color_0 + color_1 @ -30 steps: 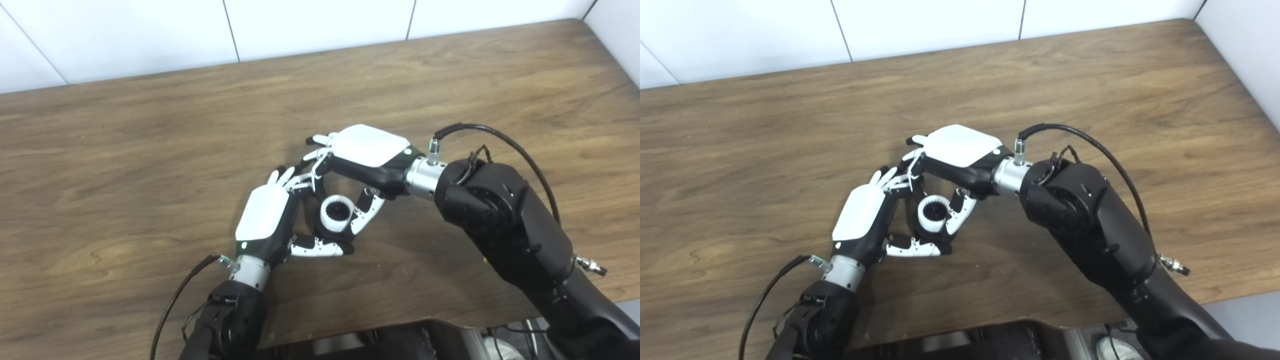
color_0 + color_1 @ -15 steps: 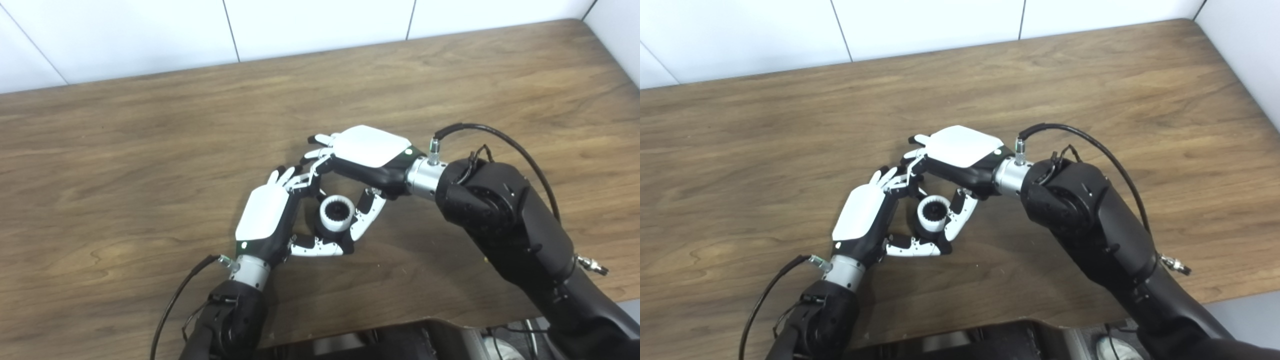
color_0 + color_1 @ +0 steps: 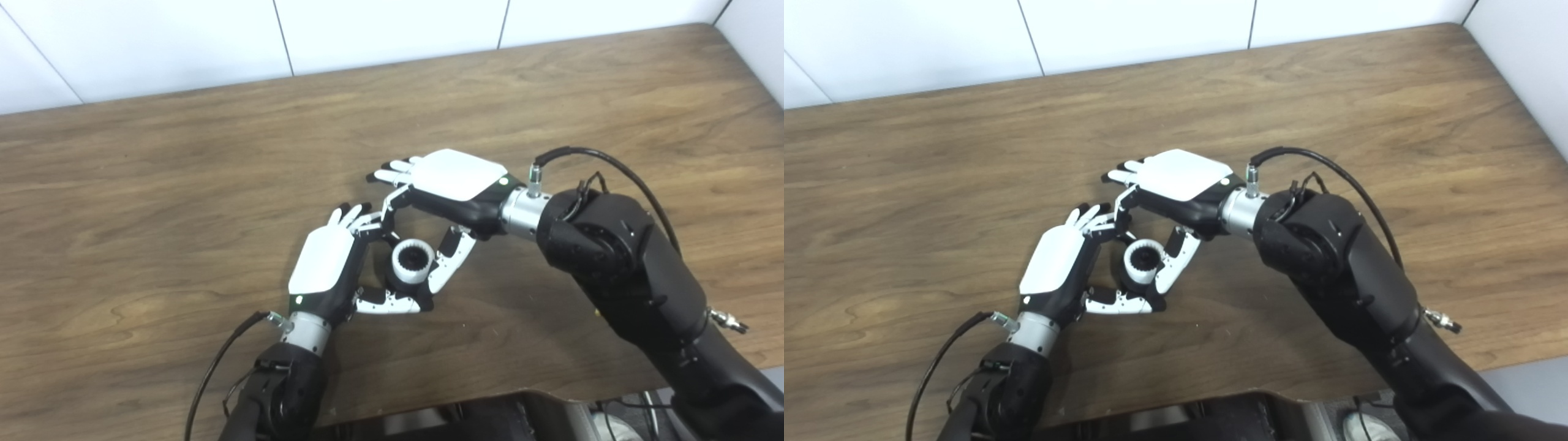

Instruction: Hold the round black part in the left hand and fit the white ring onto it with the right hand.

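White ring sits on the black part between two robot hands

The left robot hand (image 3: 324, 266) curls around the round black part (image 3: 398, 283), with its thumb under it, low over the brown worktop (image 3: 153, 184). The white ring (image 3: 411, 262) sits on top of the black part, and you can see little teeth inside it. To the right of the ring, the right robot hand (image 3: 456, 184) has its fingers spread out and holds nothing. Only its thumb and bent index finger reach down beside the ring.
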